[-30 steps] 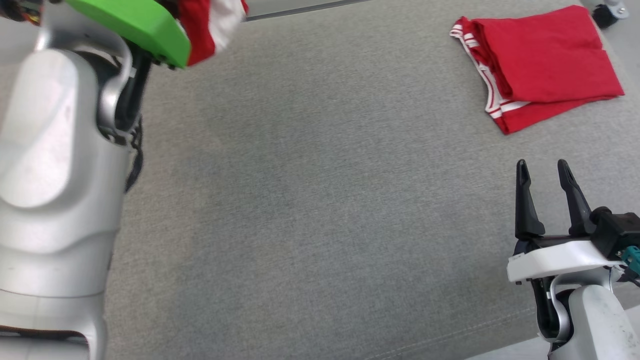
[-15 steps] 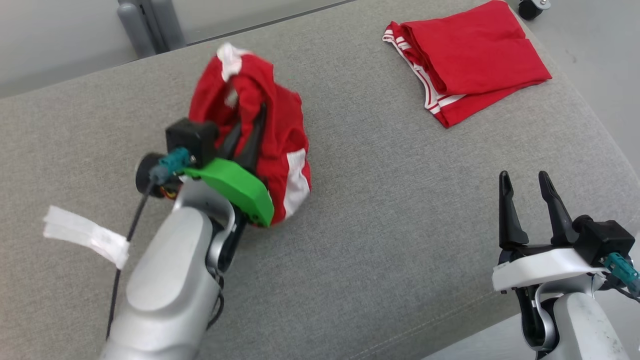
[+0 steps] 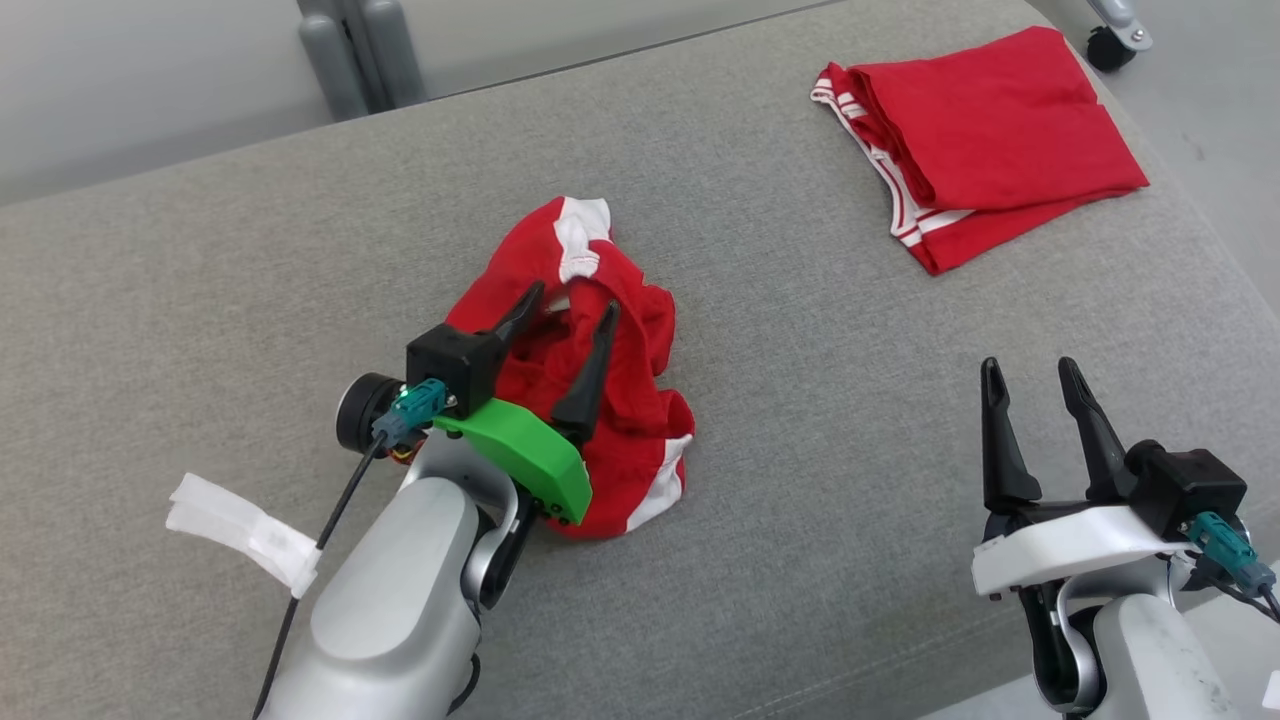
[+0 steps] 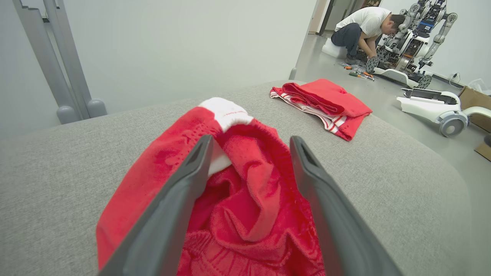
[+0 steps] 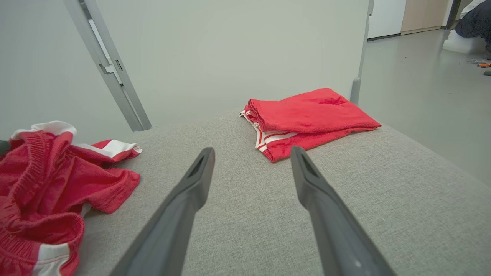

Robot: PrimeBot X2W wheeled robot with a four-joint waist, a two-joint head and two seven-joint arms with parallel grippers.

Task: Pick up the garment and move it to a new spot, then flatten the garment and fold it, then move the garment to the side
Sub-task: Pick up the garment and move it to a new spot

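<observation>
The left gripper (image 3: 572, 300) has just let go. Half a second ago its fingers were pinched on the red garment (image 3: 630, 420) and were bringing it down. Now its jaws stand wide apart, and the garment lies in a crumpled heap on the grey cushion (image 3: 800, 480). I judge the first step, moving it to a new spot, as done. The flattening is what comes next, and the cloth is far from flat: it is bunched, with folds heaped over one another.

The garment sits right under and between the open left fingers. In the left wrist view a ridge of red cloth rises in the gap between them, and a white band shows just past the fingertips. Cloth spreads out beyond the outer side of each finger too. Whether any fold touches a finger I cannot tell.

The right gripper (image 3: 1029, 365) is also released and holds nothing. The heap lies well off to the left of its jaws. A second garment, folded (image 3: 990, 130), lies ahead of them beyond the fingertips.
</observation>
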